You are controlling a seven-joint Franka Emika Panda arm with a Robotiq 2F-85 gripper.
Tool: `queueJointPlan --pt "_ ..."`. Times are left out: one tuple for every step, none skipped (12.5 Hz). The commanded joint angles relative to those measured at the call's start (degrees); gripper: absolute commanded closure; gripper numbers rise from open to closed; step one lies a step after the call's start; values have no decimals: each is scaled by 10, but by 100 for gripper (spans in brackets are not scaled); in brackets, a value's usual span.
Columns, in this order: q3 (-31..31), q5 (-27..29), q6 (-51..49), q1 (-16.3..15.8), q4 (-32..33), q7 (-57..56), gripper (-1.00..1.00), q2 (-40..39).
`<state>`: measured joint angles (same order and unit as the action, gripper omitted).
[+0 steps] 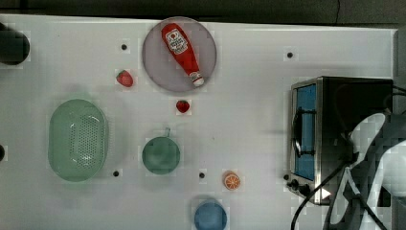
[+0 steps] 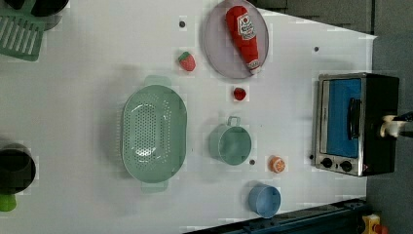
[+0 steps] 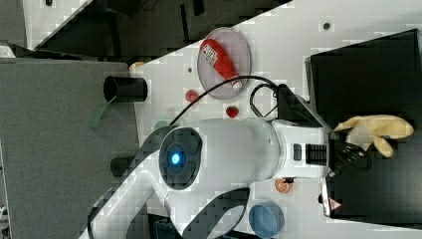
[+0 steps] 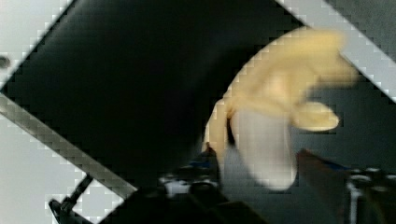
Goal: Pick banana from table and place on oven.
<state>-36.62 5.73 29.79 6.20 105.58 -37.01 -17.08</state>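
Black oven (image 3: 368, 74) top, banana (image 3: 376, 130) lengthwise

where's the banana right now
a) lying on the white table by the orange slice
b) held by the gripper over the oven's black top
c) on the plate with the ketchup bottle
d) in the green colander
b: in the right view the banana sits at the gripper, above the black top of the oven.

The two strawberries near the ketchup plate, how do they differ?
The strawberry beside the plate's edge looks larger and paler red, with a green leafy end; the strawberry below the plate looks smaller, rounder and darker red. The first sits next to the grey plate, the second about as close to it. Both lie on the white table.
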Motion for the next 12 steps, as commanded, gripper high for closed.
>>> queueJointPlan --pt "3 4 -1 -2 0 -26 -70 14" --pt "2 3 -1 -2 -2 -27 -91 17" --pt "3 1 -4 -5 -7 -35 -100 26" --pt "3 -8 -9 -11 -16 -39 -100 40" --pt "5 -17 -19 -19 -26 -39 -100 58" --pt "9 -21 -40 -28 -35 -39 -100 79" --pt "19 -24 -77 -39 -40 -39 -100 102" --pt "35 -24 -119 -51 -40 -32 -100 126" --pt "56 -24 -162 -62 -39 -9 -100 148" --pt "80 -24 -194 -72 -38 37 -100 167" --pt "105 -24 -211 -79 -33 102 -100 186" --pt "132 -25 -219 -82 -22 170 -100 204"
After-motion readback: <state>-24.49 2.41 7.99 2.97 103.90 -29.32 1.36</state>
